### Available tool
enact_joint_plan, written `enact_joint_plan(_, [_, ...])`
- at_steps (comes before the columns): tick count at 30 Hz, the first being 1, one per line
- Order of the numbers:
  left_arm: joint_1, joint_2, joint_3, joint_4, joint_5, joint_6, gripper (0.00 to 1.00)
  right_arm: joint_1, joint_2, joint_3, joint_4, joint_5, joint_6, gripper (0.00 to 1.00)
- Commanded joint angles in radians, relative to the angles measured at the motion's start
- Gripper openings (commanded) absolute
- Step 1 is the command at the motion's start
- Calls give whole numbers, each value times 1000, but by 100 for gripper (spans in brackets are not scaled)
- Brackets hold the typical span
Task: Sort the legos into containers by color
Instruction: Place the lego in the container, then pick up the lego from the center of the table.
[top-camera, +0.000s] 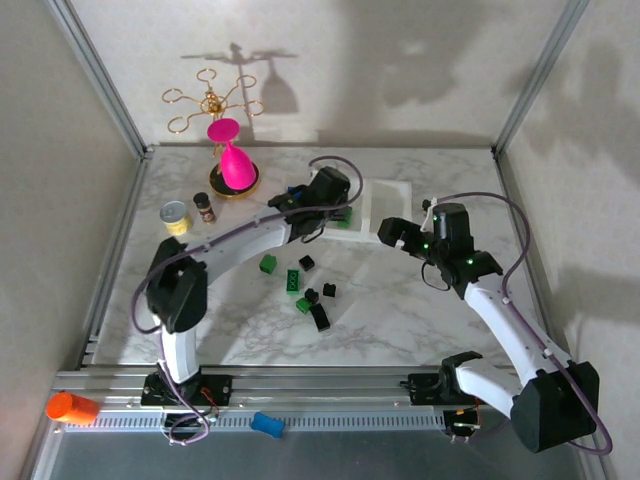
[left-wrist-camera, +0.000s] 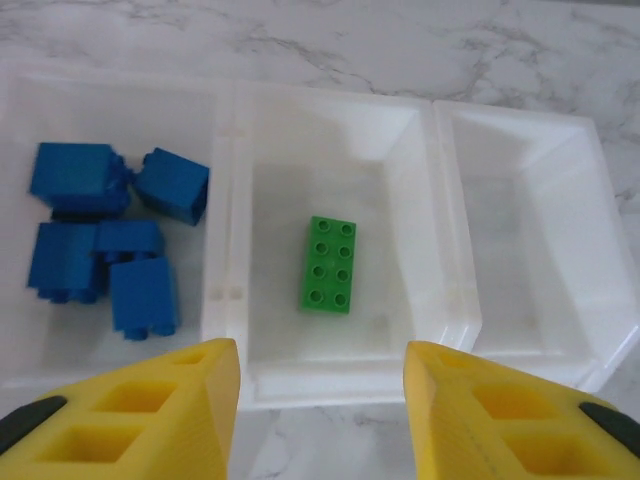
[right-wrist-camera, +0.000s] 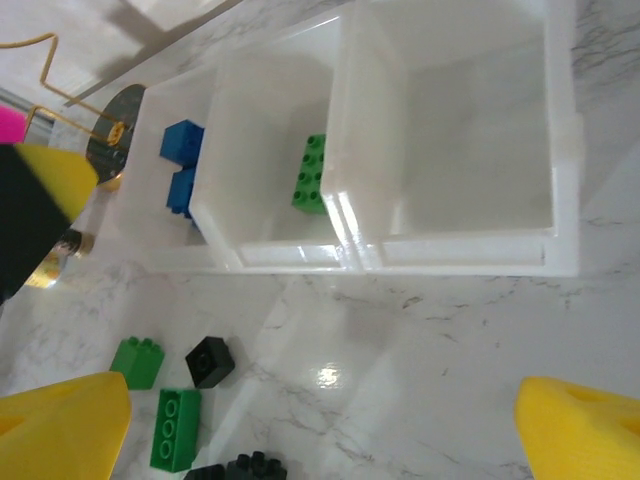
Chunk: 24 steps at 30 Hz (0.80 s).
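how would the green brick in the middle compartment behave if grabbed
The green brick looks like rigid moulded plastic, so it probably won't flex. Lying flat, studs up, it shouldn't roll or tip. Its smooth sides might slip slightly.

Our arms: white links, black joints, purple cables trailing; green lights dot the right wrist, and our yellow jaws carry square pockets.

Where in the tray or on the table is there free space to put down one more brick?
In the tray, the right compartment is bare. The middle one has room around its single green brick. The left one is crowded with blue bricks. On the table, the marble right of the loose bricks is free.
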Motion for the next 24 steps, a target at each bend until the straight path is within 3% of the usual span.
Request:
enact_joint_plan(1, [10,-95,-150,33,-6,-34,48,33,-19,-28,16,-62,-35,99])
enact_joint_plan(12, [46,-284,-494,4,-35,-47,56,237,6,-127,143,-66,46,99])
enact_joint_plan(24, [140,-239,-556,-23,32,29,69,364,60,-124,176,22,108,99])
